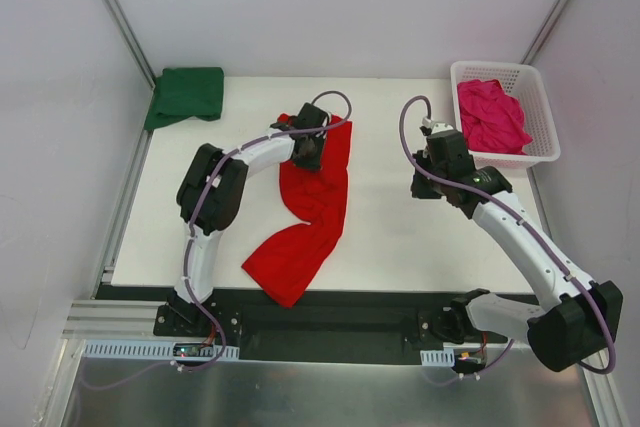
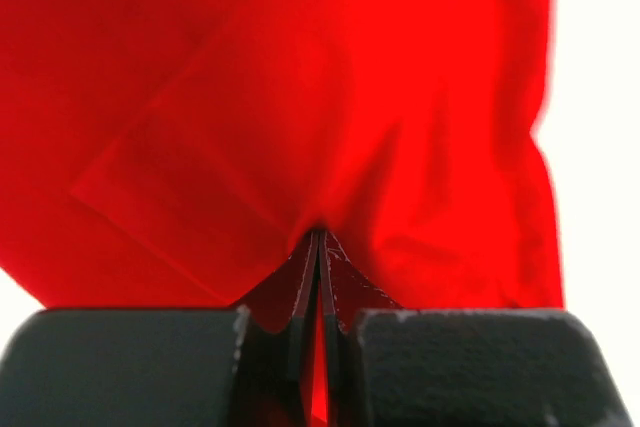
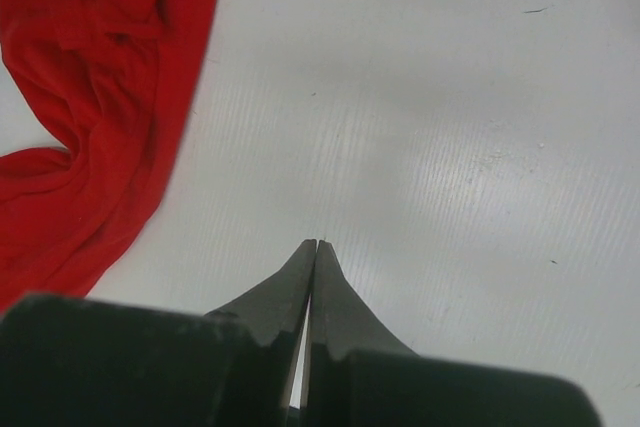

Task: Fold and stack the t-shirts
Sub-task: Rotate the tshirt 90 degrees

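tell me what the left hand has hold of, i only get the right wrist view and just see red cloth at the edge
Observer: The left hand is shut on a fold of the red t-shirt, near its far end.
Operator: where are the other shirts
Observer: The green t-shirt lies folded at the far left corner of the table.
Operator: and the pink one
Observer: The pink t-shirt sits crumpled in the white basket at the far right.
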You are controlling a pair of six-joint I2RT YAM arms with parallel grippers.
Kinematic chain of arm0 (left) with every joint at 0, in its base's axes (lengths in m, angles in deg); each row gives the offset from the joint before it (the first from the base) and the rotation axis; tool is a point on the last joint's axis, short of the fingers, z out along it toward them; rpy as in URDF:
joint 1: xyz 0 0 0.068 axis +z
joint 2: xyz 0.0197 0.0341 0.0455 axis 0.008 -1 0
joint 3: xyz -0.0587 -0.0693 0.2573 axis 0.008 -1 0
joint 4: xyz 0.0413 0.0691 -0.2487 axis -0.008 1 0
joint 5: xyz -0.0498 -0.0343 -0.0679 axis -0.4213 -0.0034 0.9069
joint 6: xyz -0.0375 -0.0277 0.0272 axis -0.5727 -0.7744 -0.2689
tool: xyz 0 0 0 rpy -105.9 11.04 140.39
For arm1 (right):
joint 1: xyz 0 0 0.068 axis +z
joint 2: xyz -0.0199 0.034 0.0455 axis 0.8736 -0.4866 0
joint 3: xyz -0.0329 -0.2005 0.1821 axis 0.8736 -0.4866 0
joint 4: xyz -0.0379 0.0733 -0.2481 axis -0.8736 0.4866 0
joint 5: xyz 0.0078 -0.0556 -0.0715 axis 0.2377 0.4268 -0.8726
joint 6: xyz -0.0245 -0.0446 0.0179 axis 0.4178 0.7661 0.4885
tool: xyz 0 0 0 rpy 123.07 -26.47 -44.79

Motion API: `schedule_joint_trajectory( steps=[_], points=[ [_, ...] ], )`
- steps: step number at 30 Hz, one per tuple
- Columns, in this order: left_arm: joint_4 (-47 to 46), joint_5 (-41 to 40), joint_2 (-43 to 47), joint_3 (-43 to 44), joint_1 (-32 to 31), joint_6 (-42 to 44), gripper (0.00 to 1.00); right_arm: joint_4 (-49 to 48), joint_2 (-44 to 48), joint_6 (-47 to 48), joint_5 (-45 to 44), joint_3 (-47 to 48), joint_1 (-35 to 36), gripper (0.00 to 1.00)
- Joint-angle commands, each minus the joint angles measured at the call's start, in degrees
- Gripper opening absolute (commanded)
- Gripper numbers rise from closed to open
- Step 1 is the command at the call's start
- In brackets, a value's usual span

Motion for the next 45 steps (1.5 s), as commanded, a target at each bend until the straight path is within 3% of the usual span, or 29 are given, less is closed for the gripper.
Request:
schedule_joint_trajectory(
  steps=[1,17,26,31,33,34,37,38,39,45],
  points=[
    [8.6,-0.5,-5.4,7.7,2.8,1.2,0.0,1.5,2.1,-1.0,-1.1,1.4,0.2,0.01],
    [19.4,0.4,-23.4,37.6,4.4,8.4,0.0,2.6,2.9,-1.9,-1.5,0.6,0.1,0.02],
    [21.0,3.2,-29.2,47.7,6.4,8.6,0.0,3.9,3.5,-2.2,-1.9,0.0,0.0,0.01],
    [19.2,5.4,-26.6,49.2,6.9,9.3,0.01,4.3,3.6,-2.3,-1.9,-1.0,0.1,0.02],
    [18.0,6.6,-24.5,48.5,6.9,9.0,0.12,3.9,3.7,-2.4,-1.9,-1.4,0.0,0.01],
    [17.4,7.7,-21.8,48.3,7.0,8.8,0.23,3.7,3.6,-2.4,-1.9,-1.9,0.1,0.01],
    [15.2,9.4,-14.6,43.8,6.9,7.0,0.66,2.8,3.1,-2.8,-0.7,-3.3,0.1,0.02],
    [14.6,10.1,-12.5,42.3,6.9,6.5,0.92,2.2,2.8,-3.1,0.1,-4.0,0.2,0.06],
    [13.8,10.3,-10.5,40.6,6.9,6.3,0.99,1.1,2.7,-3.4,1.7,-4.6,0.4,0.08],
    [7.7,8.9,7.4,20.2,6.9,4.2,0.99,-4.9,0.7,-8.3,4.4,-10.0,6.6,0.24]
  ],
)
